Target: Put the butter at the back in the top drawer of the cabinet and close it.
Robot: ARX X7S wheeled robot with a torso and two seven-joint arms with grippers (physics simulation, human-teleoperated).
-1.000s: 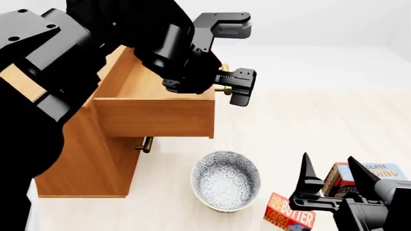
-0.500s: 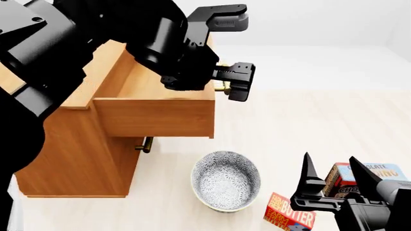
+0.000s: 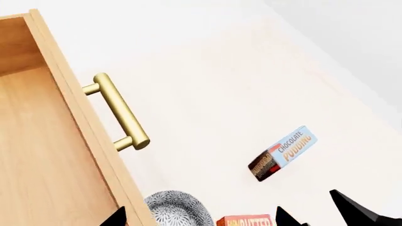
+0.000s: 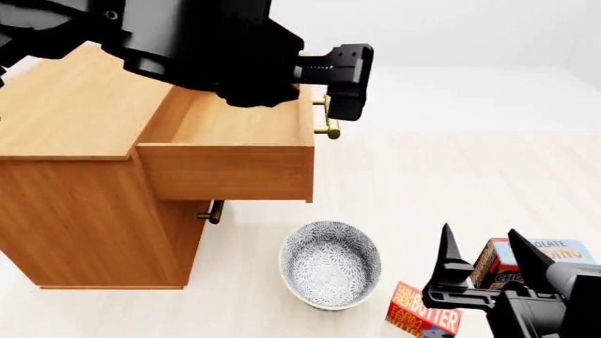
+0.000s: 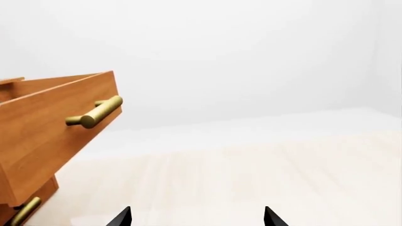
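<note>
The butter point(image 4: 424, 314) is a red-orange box lying on the floor near the front right; it also shows in the left wrist view point(image 3: 246, 221). The cabinet point(image 4: 94, 211) stands at the left with its top drawer point(image 4: 225, 169) pulled open and nothing showing inside. The drawer's brass handle point(image 4: 326, 117) is free. My left gripper point(image 4: 350, 76) hovers just above and beside that handle, open and empty point(image 3: 201, 222). My right gripper point(image 4: 481, 245) is open and empty, fingers pointing up, just above the butter; it also shows in the right wrist view point(image 5: 197, 216).
A patterned bowl point(image 4: 331, 265) sits on the floor in front of the cabinet. A Chocolate Pudding box point(image 4: 540, 255) lies just behind the right gripper. A lower drawer handle point(image 4: 211, 211) sticks out under the open drawer. Pale floor stretches beyond to the right.
My left arm has swung up and back over the cabinet, and its gripper has turned and risen off the drawer handle. More of the cabinet top shows. The right arm has not moved.
</note>
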